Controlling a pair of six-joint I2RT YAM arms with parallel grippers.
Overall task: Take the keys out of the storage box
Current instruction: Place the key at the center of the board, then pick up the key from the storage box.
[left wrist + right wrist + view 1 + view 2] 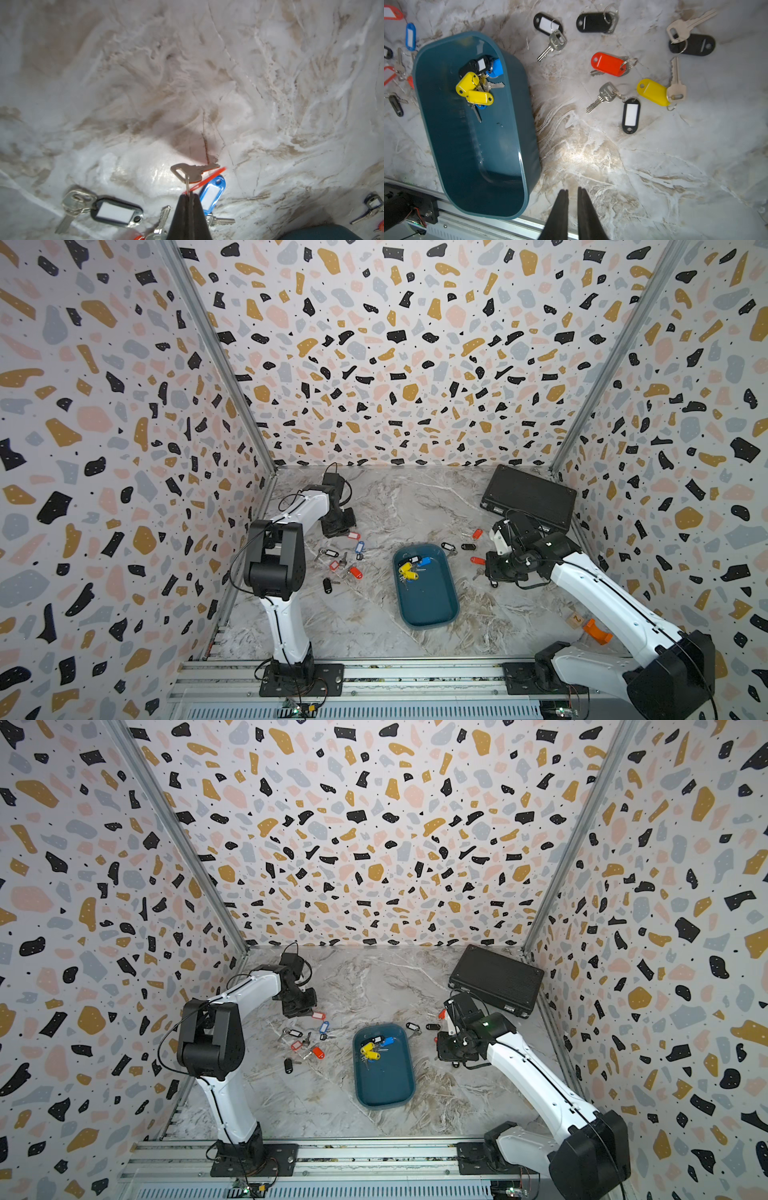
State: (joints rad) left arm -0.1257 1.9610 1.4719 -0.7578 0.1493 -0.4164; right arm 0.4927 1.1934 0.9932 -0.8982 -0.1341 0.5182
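Now, left gripper point(188, 195) pinching red-tagged key point(191, 173) — right gripper point(572, 190) slightly parted, empty, near storage box point(532, 133) rim.

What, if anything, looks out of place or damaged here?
Nothing damaged. Stray to the task: an orange plastic piece and a small wooden tile beside the right arm. Scattered keys flank the storage box.

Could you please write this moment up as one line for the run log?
left tool: shut on red-tagged key | right tool: slightly open, empty | storage box: yellow-, blue-, black-tagged keys inside
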